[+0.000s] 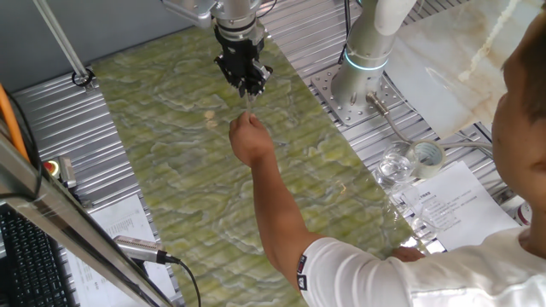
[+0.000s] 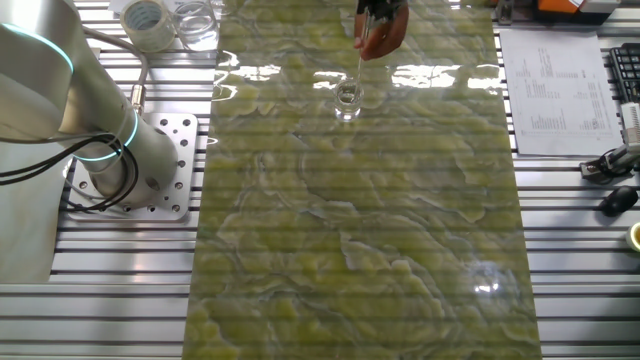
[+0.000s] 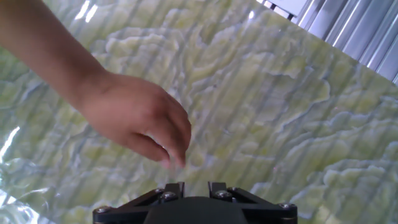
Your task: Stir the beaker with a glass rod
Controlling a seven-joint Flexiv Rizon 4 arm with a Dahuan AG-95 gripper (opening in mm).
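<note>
glass rod (image 2: 358, 68): near-vertical, lower tip toward beaker (image 2: 347, 101) | beaker: upright on green mat (image 2: 360, 230), near its middle | gripper (image 1: 248, 92): above rod top, jaw state unclear | person's hand (image 1: 248, 138) at rod, just under gripper

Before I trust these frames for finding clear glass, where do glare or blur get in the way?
The other fixed view: bright glare streaks flank the beaker, and the glass rod is a faint line. Hand view: the person's hand has blurred fingertips. One fixed view: evenly lit, the rod barely visible.
</note>
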